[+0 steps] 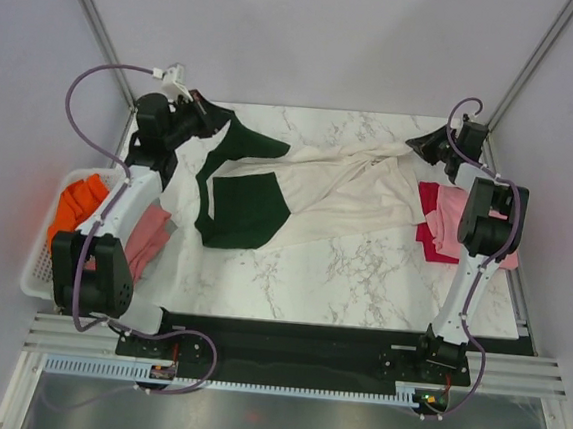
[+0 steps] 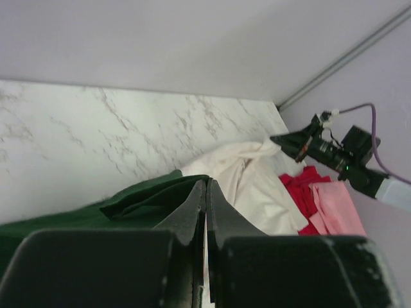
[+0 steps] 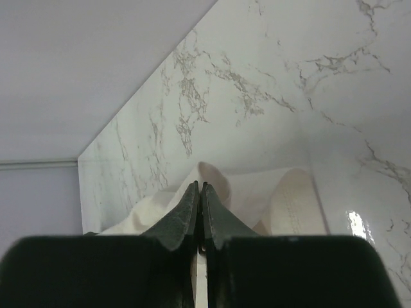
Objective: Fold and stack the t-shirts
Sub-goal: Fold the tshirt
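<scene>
The large cream t-shirt [image 1: 348,195] with dark green sleeves [image 1: 242,206] lies stretched across the back of the marble table between both arms. My left gripper [image 1: 203,110] is at the far left, shut on its green sleeve edge [image 2: 148,196], which bunches at the closed tips [image 2: 206,183]. At the far right my right gripper [image 1: 420,146] is pinched on a raised fold of the cream cloth [image 3: 257,192], with the tips [image 3: 200,186] almost together. A crimson t-shirt [image 1: 430,202] and a pink t-shirt [image 1: 452,214] lie stacked by the right arm.
A white slatted basket [image 1: 36,263] stands off the table's left edge holding an orange t-shirt [image 1: 76,206]. A dusty-rose t-shirt [image 1: 149,238] drapes beside the left arm. Metal frame posts rise at both back corners. Bare marble [image 1: 362,271] shows in front of the cream shirt.
</scene>
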Controlling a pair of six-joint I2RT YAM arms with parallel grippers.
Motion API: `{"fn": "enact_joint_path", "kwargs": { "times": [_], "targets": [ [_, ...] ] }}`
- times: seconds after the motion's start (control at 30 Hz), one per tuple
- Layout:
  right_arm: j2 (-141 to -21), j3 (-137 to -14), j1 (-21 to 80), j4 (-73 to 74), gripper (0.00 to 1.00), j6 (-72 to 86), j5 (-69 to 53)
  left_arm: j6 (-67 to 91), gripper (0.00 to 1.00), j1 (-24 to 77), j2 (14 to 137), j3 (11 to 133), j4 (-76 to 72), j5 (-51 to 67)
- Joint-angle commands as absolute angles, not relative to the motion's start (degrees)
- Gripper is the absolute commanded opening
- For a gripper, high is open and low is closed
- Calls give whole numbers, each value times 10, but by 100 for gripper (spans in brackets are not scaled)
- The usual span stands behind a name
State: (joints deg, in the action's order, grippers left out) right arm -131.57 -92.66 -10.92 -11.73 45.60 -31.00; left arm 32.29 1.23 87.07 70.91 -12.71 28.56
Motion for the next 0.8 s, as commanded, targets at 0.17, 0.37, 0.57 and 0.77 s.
{"fn": "enact_joint_path", "kwargs": {
  "times": [0.17, 0.37, 0.57, 0.77],
  "targets": [
    [-1282, -911, -129, -141, 4, 455, -308, 271, 2, 62, 742, 497, -159, 148],
    [-1243, -865, -125, -195, 1, 399, -292, 272, 2, 79, 693, 405, -166, 91],
    [-1194, -790, -105, -291, 0, 330, -289, 274, 2, 78, 678, 364, -166, 51],
    [-1211, -830, -105, -300, 0, 364, -303, 295, 2, 34, 760, 502, -120, 10]
  ]
}}
